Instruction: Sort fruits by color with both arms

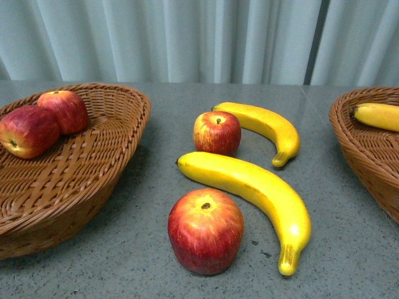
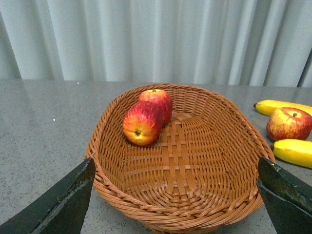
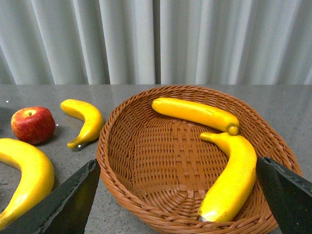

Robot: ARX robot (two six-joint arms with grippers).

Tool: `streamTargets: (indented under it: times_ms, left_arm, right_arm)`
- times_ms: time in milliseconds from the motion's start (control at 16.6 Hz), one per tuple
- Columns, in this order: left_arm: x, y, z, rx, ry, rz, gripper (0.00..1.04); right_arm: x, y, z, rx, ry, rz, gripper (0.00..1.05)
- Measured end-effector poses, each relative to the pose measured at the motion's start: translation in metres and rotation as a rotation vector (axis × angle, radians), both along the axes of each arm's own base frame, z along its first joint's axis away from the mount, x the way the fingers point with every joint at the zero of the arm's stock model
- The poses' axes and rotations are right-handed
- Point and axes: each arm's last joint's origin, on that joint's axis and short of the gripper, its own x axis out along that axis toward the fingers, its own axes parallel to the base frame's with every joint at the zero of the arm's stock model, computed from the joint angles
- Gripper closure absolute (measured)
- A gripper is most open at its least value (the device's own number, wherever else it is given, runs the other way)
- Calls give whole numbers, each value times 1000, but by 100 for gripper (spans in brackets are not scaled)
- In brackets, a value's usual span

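Wicker baskets (image 2: 195, 217) hold apples (image 2: 143, 123), bananas (image 3: 195, 113).

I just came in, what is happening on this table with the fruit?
The robot is sorting fruit by colour. Two red apples lie in the left brown wicker basket, two yellow bananas in the right wicker basket. Two loose apples and two loose bananas wait on the grey table between them. The left gripper and right gripper are open and empty, each near its basket.
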Motion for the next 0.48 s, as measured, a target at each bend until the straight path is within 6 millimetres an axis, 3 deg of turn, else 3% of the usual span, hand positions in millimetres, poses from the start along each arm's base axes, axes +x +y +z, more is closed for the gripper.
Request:
streamTargets:
  times_ms: [483]
  left_arm:
    - [0,0,0,0,0,0,7]
  right_arm:
    - [0,0,0,0,0,0,7]
